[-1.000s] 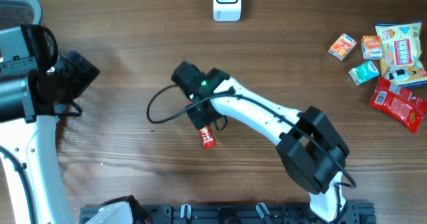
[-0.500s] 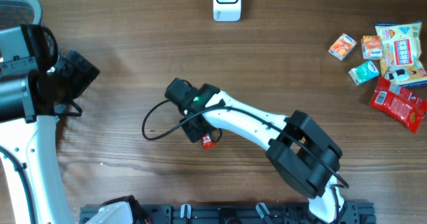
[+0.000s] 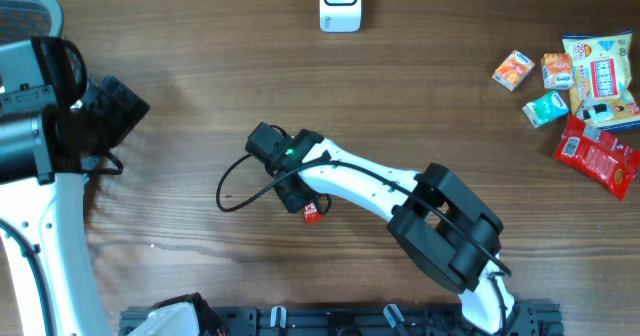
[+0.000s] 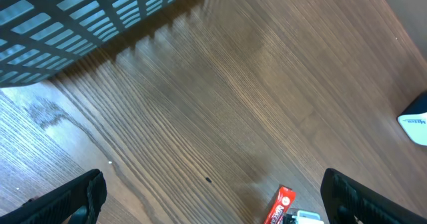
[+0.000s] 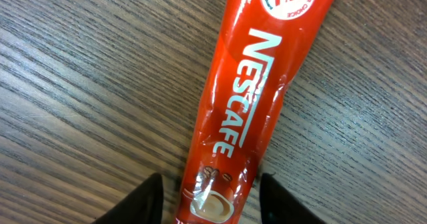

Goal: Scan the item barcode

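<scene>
My right gripper [image 5: 210, 199] hung over the red Nescafe sachet [image 5: 243, 111], which lay flat on the wooden table [image 3: 180, 226]. In the right wrist view the sachet ran from 1 o'clock down to 6 o'clock, lettering up. My two fingers [image 5: 143, 199] stood spread on either side of its lower end. Bare wood showed between the 7 o'clock finger and the wrapper. The 5 o'clock finger sat right at the wrapper's edge, and I could not tell whether it touched. The jaws were parted around the sachet and had no grip on it.

From overhead, only the sachet's tip peeked out below my right wrist, a little toward 6 o'clock of the table's middle. The white scanner [image 3: 340, 3] stood at the 12 o'clock edge, well apart from the sachet. A cluster of snack packets [image 3: 580, 86] lay out at 2 o'clock.

My left gripper [image 4: 213, 197] was held at the 9 o'clock side, its jaws spread wide with nothing between them. Its camera looked down on bare wood, with the sachet near 5 o'clock of that view and a grid-walled basket [image 4: 73, 24] at 11 o'clock.
</scene>
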Controlling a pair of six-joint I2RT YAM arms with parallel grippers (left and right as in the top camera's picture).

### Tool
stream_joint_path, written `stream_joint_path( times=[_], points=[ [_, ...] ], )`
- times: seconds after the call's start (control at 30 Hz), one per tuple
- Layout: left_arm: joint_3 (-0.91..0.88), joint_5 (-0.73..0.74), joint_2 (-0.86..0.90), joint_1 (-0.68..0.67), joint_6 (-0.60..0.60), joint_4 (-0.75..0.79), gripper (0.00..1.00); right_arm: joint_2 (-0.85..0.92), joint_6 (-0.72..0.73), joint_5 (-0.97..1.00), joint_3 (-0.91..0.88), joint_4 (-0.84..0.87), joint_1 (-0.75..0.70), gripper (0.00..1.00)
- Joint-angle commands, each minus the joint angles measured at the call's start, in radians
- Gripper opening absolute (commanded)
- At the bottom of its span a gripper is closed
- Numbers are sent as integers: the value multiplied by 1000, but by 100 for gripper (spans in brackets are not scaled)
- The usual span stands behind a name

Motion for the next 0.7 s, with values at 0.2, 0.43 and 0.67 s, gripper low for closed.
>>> stream_joint_path(
  times=[0.2, 0.43, 0.67],
  points=[
    [8, -16, -3, 5, -14, 0, 100, 21, 16, 35, -6, 10, -6, 14],
    [8, -16, -3, 5, -14, 0, 100, 20, 15, 41, 31, -5, -56, 4],
    [8, -16, -3, 5, -14, 0, 100, 19, -27, 122, 187, -51, -174, 4]
  ],
)
